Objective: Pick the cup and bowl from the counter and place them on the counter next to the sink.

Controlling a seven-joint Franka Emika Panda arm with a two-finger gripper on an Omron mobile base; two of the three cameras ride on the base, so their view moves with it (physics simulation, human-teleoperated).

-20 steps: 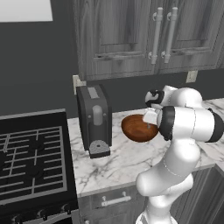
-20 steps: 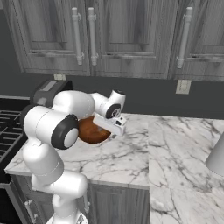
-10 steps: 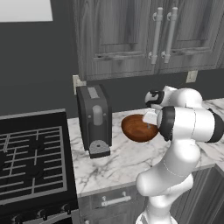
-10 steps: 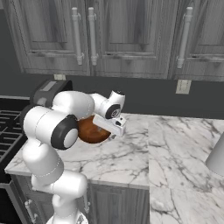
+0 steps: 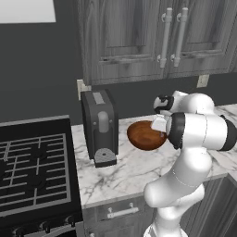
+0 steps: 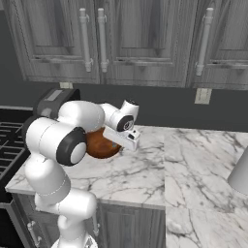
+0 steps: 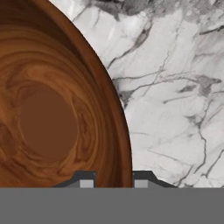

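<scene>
While the dark grey wood cabinets [image 5: 139,41] fill the wall above, the desk [image 6: 193,164], a white marble slab with grey veins, runs below them across both base views. At its left end in the left base view lies the black grated stove top [image 5: 32,169], and just beside that, on the marble, stands a dark grey coffee machine [image 5: 100,126] with a small tray at its foot.

Right of the machine and apart from it sits the bowl [image 5: 146,135], wide, round, glossy reddish-brown wood, resting upright on the desk. From the right base view the bowl [image 6: 100,144] is half hidden behind the robot's white forearm. In the hand view its grained inside and curved rim [image 7: 52,113] take up the left side, with bare marble to the right.

A pale grey cone-shaped object [image 6: 239,173] shows at the right edge of the right base view, well apart from the bowl; what it is cannot be told.

At the bowl's right-hand edge is the gripper [image 7: 113,179], lowered over the rim. Its two dark fingertips [image 7: 86,178] stand at a narrow gap, one inside the bowl and one outside, so that the wall of the bowl passes between them. Both tips lie close against the wall, in a pinch on the rim.
</scene>
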